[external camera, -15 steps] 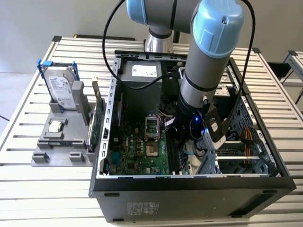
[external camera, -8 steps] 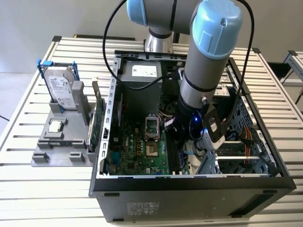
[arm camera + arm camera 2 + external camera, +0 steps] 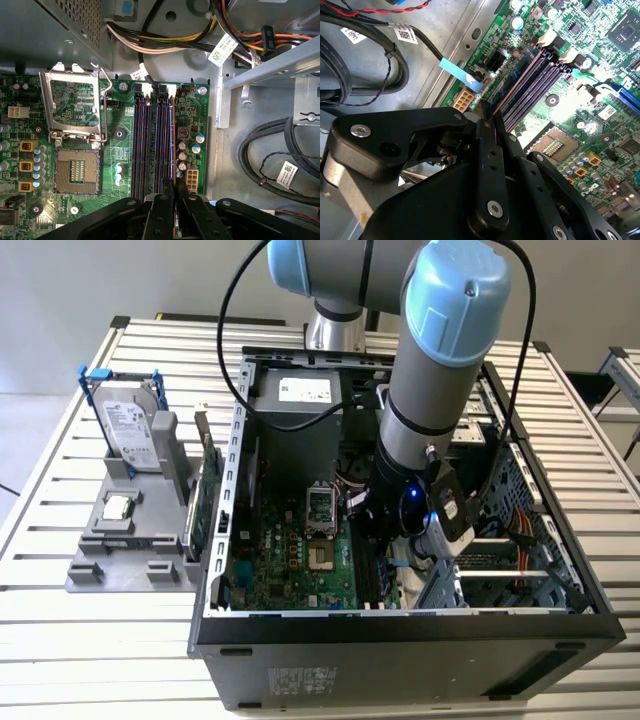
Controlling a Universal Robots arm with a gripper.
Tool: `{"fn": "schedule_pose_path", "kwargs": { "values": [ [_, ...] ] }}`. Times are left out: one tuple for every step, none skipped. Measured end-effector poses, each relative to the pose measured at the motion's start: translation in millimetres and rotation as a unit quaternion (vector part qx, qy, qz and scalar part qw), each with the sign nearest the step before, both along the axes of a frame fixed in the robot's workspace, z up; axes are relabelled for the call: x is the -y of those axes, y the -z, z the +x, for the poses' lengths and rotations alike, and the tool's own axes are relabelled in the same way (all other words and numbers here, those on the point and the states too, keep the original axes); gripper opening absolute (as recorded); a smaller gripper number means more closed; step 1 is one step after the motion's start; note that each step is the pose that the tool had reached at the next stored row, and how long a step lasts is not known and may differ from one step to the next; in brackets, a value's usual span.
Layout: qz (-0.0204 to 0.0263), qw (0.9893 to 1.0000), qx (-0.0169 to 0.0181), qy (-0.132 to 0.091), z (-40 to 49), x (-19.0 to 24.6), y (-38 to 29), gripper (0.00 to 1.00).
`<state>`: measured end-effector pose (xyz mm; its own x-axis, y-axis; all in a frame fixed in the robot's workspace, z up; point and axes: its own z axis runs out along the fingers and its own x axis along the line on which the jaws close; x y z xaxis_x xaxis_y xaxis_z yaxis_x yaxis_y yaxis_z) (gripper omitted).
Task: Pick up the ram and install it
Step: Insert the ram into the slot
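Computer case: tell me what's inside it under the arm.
Inside the computer case: green motherboard, empty CPU socket, memory slots, cables. The gripper covers the slots' near ends.

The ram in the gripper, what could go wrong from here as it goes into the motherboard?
1. The ram, clamped in the gripper, lines up edge-on with the outermost of the memory slots. A small sideways error could press it onto the slot wall instead of in.
2. The capacitors stand right beside that slot, so a tilted ram might knock them.
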<state>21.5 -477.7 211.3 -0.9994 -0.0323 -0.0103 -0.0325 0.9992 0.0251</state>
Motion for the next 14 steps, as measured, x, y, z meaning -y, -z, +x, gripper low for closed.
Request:
{"fn": "schedule_pose_path", "kwargs": {
  "values": [
    [0.0001, 1.0, 0.0, 0.0, 0.0, 0.0, 0.0, 0.0],
    [0.0001, 1.0, 0.0, 0.0, 0.0, 0.0, 0.0, 0.0],
    [0.0001, 1.0, 0.0, 0.0, 0.0, 0.0, 0.0, 0.0],
    [0.0001, 1.0, 0.0, 0.0, 0.0, 0.0, 0.0, 0.0],
    [0.0001, 1.0, 0.0, 0.0, 0.0, 0.0, 0.0, 0.0],
    [0.0001, 1.0, 0.0, 0.0, 0.0, 0.0, 0.0, 0.0],
    [0.0001, 1.0, 0.0, 0.0, 0.0, 0.0, 0.0, 0.0],
    [0.0001, 1.0, 0.0, 0.0, 0.0, 0.0, 0.0, 0.0],
    [0.0001, 1.0, 0.0, 0.0, -0.1, 0.0, 0.0, 0.0],
    [0.0001, 1.0, 0.0, 0.0, 0.0, 0.0, 0.0, 0.0],
    [0.0001, 1.0, 0.0, 0.0, -0.1, 0.0, 0.0, 0.0],
    [0.0001, 1.0, 0.0, 0.0, -0.1, 0.0, 0.0, 0.0],
    [0.0001, 1.0, 0.0, 0.0, -0.1, 0.0, 0.0, 0.0],
    [0.0001, 1.0, 0.0, 0.0, -0.1, 0.0, 0.0, 0.0]
  ]
}}
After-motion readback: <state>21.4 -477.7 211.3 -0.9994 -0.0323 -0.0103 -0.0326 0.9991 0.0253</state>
